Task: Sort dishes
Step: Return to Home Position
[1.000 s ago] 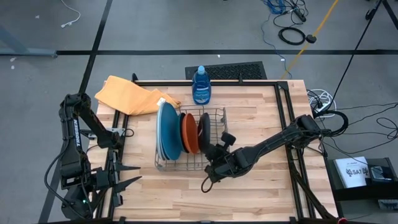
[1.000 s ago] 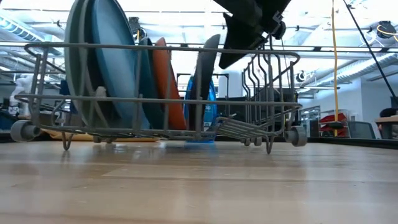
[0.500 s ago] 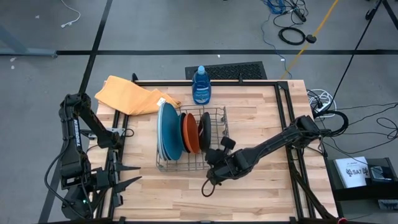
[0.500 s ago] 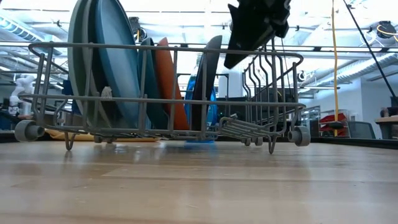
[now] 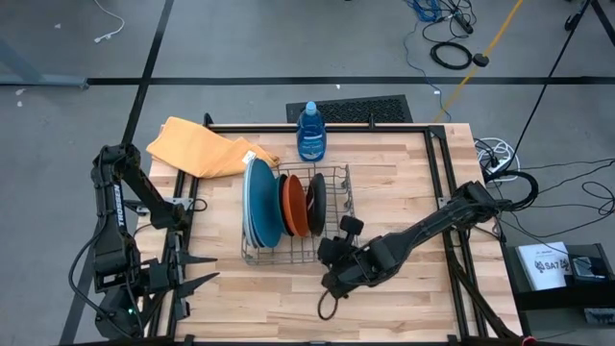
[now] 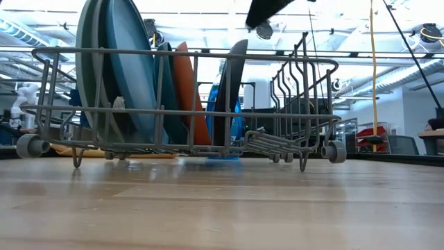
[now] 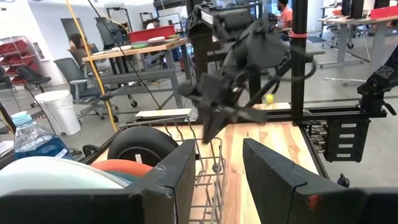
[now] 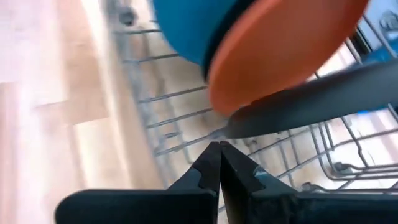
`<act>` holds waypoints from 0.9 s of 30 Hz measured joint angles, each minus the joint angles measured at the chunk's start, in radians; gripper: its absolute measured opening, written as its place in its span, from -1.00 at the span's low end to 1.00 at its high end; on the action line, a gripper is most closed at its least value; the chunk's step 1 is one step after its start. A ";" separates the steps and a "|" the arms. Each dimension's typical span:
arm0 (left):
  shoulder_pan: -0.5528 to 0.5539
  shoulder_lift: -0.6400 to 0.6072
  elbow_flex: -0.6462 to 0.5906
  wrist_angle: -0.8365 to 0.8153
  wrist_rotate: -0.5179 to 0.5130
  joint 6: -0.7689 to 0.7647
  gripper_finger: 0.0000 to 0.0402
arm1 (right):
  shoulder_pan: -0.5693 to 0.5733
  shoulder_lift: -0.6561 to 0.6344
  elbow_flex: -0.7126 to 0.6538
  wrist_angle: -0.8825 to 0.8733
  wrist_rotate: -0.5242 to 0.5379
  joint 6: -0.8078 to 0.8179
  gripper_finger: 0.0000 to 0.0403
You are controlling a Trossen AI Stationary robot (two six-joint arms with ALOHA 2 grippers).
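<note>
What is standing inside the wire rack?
Plates stand on edge in the wire rack: a black plate, an orange plate, then larger blue plates. These overlap, so their number is hidden.

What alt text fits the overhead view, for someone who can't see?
A wire rack on the table holds blue, orange and black plates on edge. The right tool, shut and empty, hangs by the rack's lower-right corner; the left arm sits folded at the table's left. A soap bottle and orange cloth lie behind.
</note>
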 joint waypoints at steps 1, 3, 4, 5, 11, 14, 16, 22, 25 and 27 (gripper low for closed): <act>0.000 0.000 0.000 0.000 0.000 0.000 -0.32 | 0.014 0.000 0.017 -0.013 -0.003 -0.005 -1.00; 0.000 0.000 0.000 0.000 -0.001 0.000 -0.32 | 0.051 0.000 0.054 -0.025 0.003 -0.044 -1.00; 0.000 0.000 0.000 0.000 -0.015 0.001 -0.32 | 0.072 0.000 0.073 -0.019 0.018 -0.078 -1.00; -0.001 0.001 -0.001 0.000 -0.047 0.001 -0.32 | 0.096 0.000 0.090 -0.008 0.047 -0.119 -1.00; -0.007 0.003 -0.033 -0.068 -0.098 -0.019 -0.32 | 0.220 -0.031 0.118 0.158 0.234 -0.390 -1.00; -0.007 0.003 -0.057 -0.117 -0.100 -0.085 -0.35 | 0.251 -0.069 0.119 0.224 0.235 -0.477 -1.00; -0.007 0.003 -0.069 -0.150 -0.103 -0.126 -0.42 | 0.257 -0.088 0.119 0.274 0.195 -0.537 -1.00; -0.004 0.000 -0.080 -0.232 -0.106 -0.182 -0.94 | 0.221 -0.167 -0.034 0.684 -0.098 -0.827 -1.00; 0.018 -0.013 -0.080 -0.238 -0.107 -0.181 -0.98 | 0.167 -0.218 -0.176 0.863 -0.167 -0.867 -1.00; 0.039 -0.020 -0.059 -0.235 -0.107 -0.179 -0.99 | 0.134 -0.266 -0.283 0.954 -0.173 -0.851 -1.00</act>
